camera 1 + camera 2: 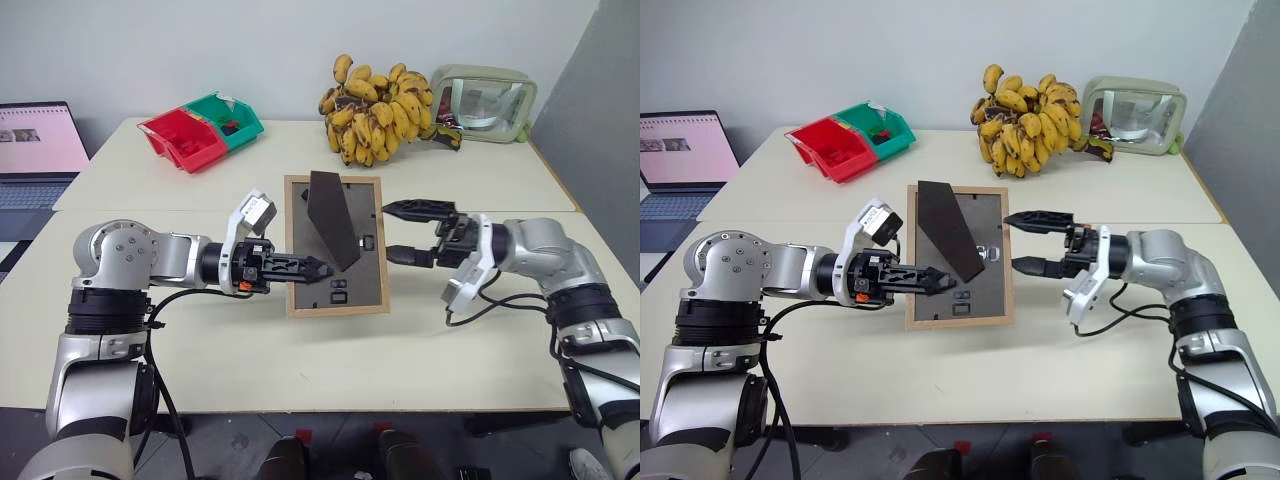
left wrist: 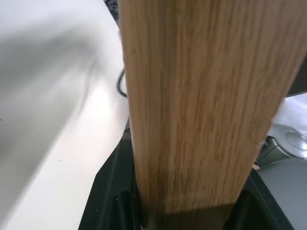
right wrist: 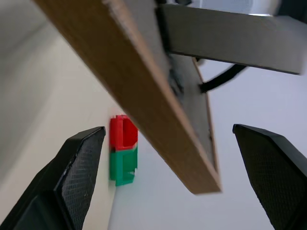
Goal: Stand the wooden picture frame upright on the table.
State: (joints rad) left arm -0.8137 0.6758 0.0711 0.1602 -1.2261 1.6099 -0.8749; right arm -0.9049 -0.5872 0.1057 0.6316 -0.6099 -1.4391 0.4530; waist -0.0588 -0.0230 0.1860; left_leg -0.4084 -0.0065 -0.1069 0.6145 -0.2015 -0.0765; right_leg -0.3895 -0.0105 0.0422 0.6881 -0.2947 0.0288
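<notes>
Two grippers come first, one on each side of the wooden picture frame (image 1: pixel 334 246); the left gripper (image 1: pixel 318 268) pinches the frame's left wooden edge, with its black fingers closed on the wood; the right gripper (image 1: pixel 393 231) has its jaws wide open, just beside the frame's right edge and not touching it. Held this way, the frame is tipped up off the table (image 1: pixel 300 360); its long side runs away from the robot; its dark back faces up, and the easel stand (image 1: pixel 333 220) sticks out of it. So the left arm has the frame, and the right one is near enough to help. Farther back sit the red and green bins (image 1: pixel 200 129), then the bananas (image 1: pixel 380 110) and a pouch with a clear window (image 1: pixel 485 102).
</notes>
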